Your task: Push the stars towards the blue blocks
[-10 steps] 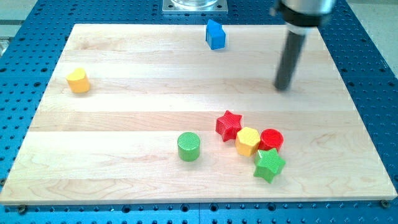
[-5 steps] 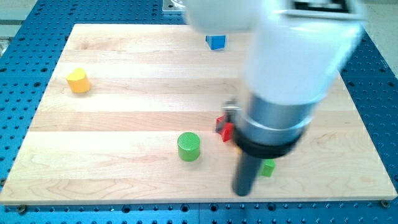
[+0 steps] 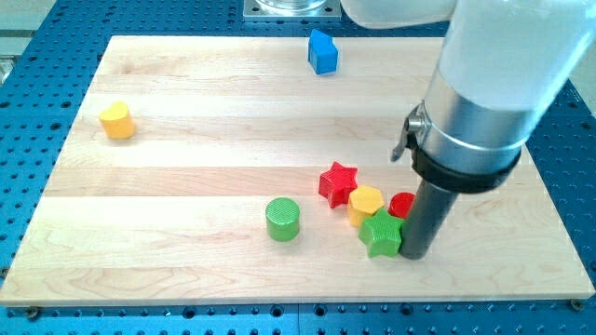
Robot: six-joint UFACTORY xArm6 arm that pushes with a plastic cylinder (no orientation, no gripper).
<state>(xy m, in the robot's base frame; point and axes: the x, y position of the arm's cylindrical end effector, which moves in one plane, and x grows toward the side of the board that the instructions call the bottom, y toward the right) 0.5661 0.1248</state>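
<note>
My tip [image 3: 415, 255] stands on the board at the view's lower right, touching the right side of the green star [image 3: 381, 234]. The green star lies against a yellow hexagonal block [image 3: 365, 204] and a red round block [image 3: 400, 205], which is partly hidden by the rod. A red star [image 3: 338, 182] sits just up and left of the yellow hexagon. Two blue blocks stand together near the view's top edge, far from the stars.
A green cylinder [image 3: 283, 219] stands left of the cluster. A yellow block [image 3: 117, 120] sits at the view's far left. The arm's big white and grey body [image 3: 494, 84] hangs over the right side of the wooden board [image 3: 186, 167].
The arm swung from the upper right down to the lower front, then right. The green star has shifted left and up against the yellow hexagon; the red star and hexagon moved slightly left.
</note>
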